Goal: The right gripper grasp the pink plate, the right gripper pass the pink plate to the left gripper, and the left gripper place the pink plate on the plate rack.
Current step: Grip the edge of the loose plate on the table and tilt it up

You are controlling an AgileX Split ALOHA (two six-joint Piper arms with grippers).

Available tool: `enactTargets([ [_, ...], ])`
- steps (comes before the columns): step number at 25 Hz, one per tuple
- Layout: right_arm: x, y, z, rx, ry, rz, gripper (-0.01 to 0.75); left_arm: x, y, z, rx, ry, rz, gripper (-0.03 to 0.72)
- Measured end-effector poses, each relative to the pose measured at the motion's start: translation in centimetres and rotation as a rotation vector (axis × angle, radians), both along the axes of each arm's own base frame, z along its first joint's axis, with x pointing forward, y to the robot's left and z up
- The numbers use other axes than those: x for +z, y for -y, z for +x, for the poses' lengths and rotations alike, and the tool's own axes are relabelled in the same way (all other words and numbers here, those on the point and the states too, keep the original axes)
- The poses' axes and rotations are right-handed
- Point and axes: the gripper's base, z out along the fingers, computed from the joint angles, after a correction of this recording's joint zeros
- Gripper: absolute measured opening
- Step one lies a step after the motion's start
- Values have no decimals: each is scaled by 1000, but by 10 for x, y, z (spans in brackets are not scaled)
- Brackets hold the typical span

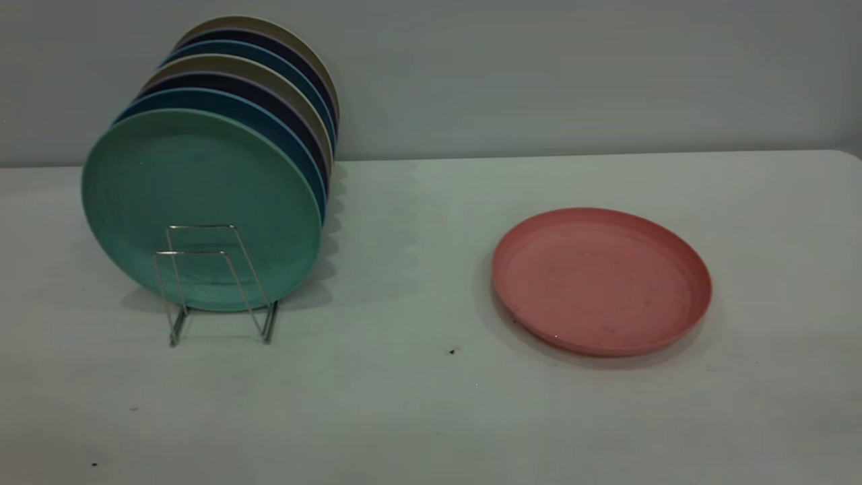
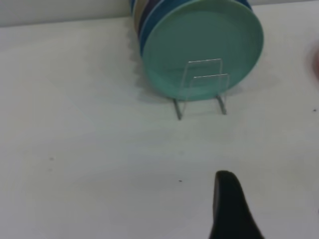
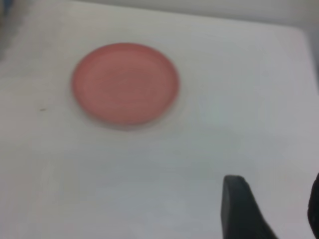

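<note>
The pink plate [image 1: 601,279] lies flat on the white table, right of centre; it also shows in the right wrist view [image 3: 125,82]. The plate rack [image 1: 215,283] stands at the left, its wire loops in front of a mint-green plate [image 1: 202,202]; the rack also shows in the left wrist view [image 2: 202,87]. Neither gripper shows in the exterior view. My right gripper [image 3: 271,201] hovers open and empty, well short of the pink plate. My left gripper [image 2: 276,199] shows one black finger [image 2: 229,209] with bare table beside it, some way from the rack.
Several more plates [image 1: 269,87], blue, dark and beige, stand upright in the rack behind the green one. The table [image 1: 417,404] runs back to a grey wall. Small dark specks [image 1: 452,351] lie on the table between rack and pink plate.
</note>
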Motion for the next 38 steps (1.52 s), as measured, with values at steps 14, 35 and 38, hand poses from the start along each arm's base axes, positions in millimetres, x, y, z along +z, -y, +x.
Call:
enactTargets([
  [14,-25,-40,127,295,-286,263,345,-8,40,115,-359,-230,-240,446],
  [35,-161,-14,301,152,-612,380,349,-30,50,160,-388,-288,-381,446],
  [38,-176,1,313,108,-630,392,349,-30,50,159,-391,-289,-381,446],
])
